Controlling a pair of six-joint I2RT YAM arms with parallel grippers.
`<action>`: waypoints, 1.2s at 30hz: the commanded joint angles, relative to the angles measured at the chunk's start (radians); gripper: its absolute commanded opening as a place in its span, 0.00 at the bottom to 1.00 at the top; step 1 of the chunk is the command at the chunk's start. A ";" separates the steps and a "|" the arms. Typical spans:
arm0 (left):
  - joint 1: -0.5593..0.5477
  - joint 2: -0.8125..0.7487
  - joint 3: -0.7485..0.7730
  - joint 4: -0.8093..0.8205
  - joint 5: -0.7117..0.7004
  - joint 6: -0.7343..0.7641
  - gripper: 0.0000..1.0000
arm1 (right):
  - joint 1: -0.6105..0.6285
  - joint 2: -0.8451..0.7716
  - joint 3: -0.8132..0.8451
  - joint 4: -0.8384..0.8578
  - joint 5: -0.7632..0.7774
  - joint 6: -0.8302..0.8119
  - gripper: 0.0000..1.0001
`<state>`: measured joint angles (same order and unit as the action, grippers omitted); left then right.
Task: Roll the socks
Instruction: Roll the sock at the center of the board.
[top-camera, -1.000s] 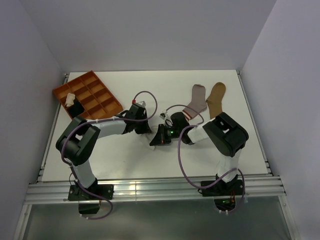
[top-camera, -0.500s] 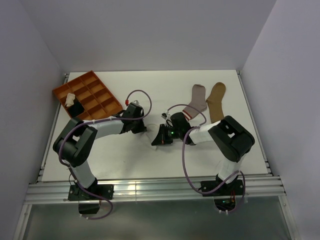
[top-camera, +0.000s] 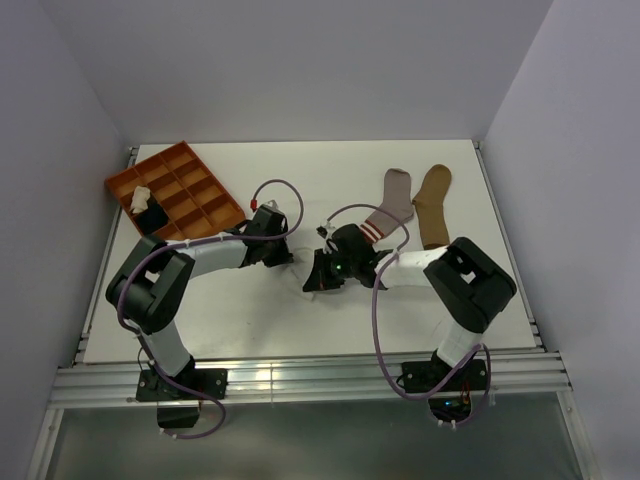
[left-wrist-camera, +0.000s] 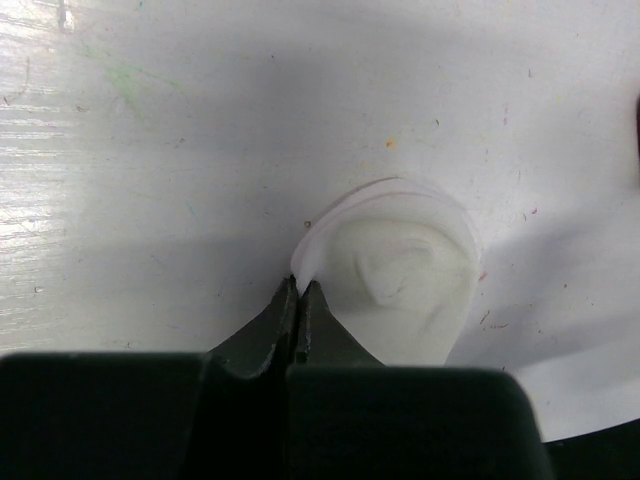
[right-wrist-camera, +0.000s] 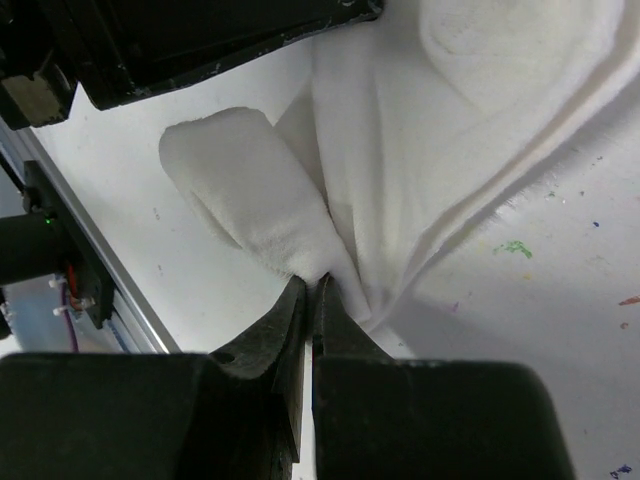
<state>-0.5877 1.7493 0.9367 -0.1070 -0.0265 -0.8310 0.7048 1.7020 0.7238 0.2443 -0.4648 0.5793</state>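
The white sock lies bunched on the table between both grippers. My left gripper is shut on a thin edge of it. My right gripper is shut on a fold of the same white sock, beside a rolled end. In the top view the left gripper and right gripper nearly meet at the table's middle. A grey sock with a red-striped cuff and a tan sock lie flat at the back right.
An orange compartment tray sits at the back left. It holds a cream roll and a black roll. The left arm's housing is close above the right gripper.
The right arm's elbow has swung right and its gripper has stayed almost in place. The left arm shifted slightly left early on. Both grippers stay shut on the white sock.
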 joint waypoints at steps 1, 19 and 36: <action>0.022 0.047 -0.007 -0.062 -0.093 0.041 0.00 | 0.028 -0.012 0.026 -0.131 0.026 -0.045 0.00; 0.022 0.046 0.019 0.001 -0.136 0.090 0.01 | 0.050 0.057 0.058 -0.200 0.080 -0.036 0.00; 0.063 -0.137 0.067 -0.115 -0.253 -0.005 0.60 | 0.024 0.219 0.074 -0.042 -0.031 0.139 0.00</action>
<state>-0.5465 1.7153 0.9844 -0.1791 -0.1928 -0.7914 0.7334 1.8545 0.8387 0.2932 -0.5301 0.6960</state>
